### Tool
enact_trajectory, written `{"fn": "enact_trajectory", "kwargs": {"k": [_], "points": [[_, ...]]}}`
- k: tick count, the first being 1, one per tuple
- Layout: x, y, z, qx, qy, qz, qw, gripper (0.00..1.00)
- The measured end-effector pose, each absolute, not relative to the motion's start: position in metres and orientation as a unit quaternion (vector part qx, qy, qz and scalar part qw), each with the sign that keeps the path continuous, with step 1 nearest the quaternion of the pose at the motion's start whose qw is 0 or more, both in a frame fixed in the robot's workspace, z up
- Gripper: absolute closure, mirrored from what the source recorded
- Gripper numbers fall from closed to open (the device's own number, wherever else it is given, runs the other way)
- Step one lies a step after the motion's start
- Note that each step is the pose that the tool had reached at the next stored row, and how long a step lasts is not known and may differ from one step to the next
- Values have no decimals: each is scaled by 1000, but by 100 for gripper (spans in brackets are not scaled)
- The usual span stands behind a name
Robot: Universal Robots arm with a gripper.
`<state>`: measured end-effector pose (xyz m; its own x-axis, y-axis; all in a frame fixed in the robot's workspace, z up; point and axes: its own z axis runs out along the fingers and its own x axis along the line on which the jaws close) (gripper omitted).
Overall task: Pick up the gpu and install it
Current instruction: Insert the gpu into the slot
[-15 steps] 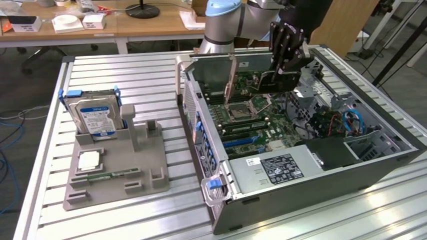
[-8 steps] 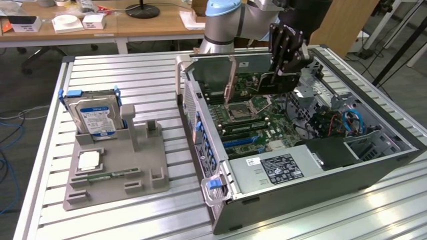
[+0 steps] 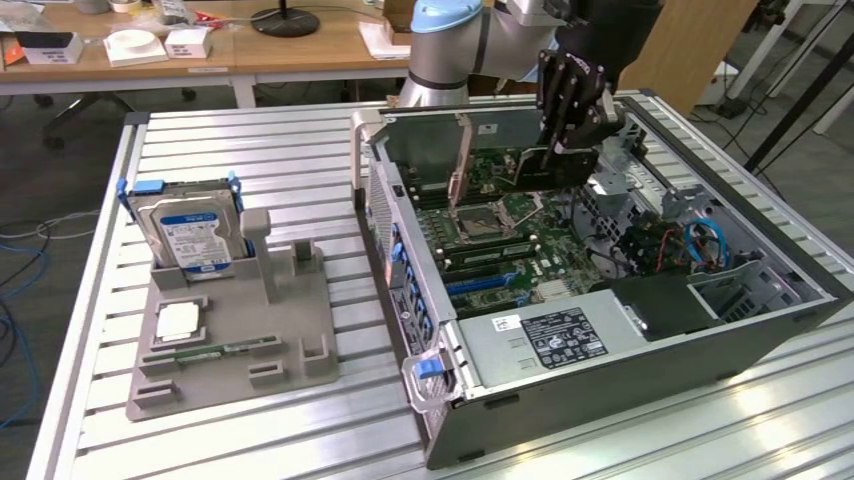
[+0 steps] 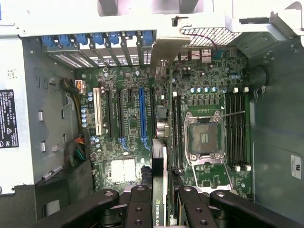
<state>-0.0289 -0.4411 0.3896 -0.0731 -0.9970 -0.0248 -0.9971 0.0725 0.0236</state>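
- Black gripper (image 3: 571,140) clenches its jaws on the gpu (image 3: 545,168), held on edge just above the motherboard (image 3: 541,265) inside the open computer case (image 3: 667,365).
- Grey rack (image 3: 287,340) on the exterior view's left holds an upright hard drive (image 3: 194,230), a processor chip (image 3: 180,322) and a green memory stick (image 3: 220,350).

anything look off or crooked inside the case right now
Nothing looks spilled, broken or crooked. The gpu sits clamped edge-on in the gripper above the motherboard, roughly in line with the expansion slots, not yet seated in one.

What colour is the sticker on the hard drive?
The sticker is blue and white, best in the exterior view.
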Motion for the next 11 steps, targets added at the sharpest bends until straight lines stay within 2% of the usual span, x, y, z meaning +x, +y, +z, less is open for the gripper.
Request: {"fn": "enact_trajectory", "kwargs": {"k": [11], "points": [[-27,-441,386,-681,732,22,-4,74]]}}
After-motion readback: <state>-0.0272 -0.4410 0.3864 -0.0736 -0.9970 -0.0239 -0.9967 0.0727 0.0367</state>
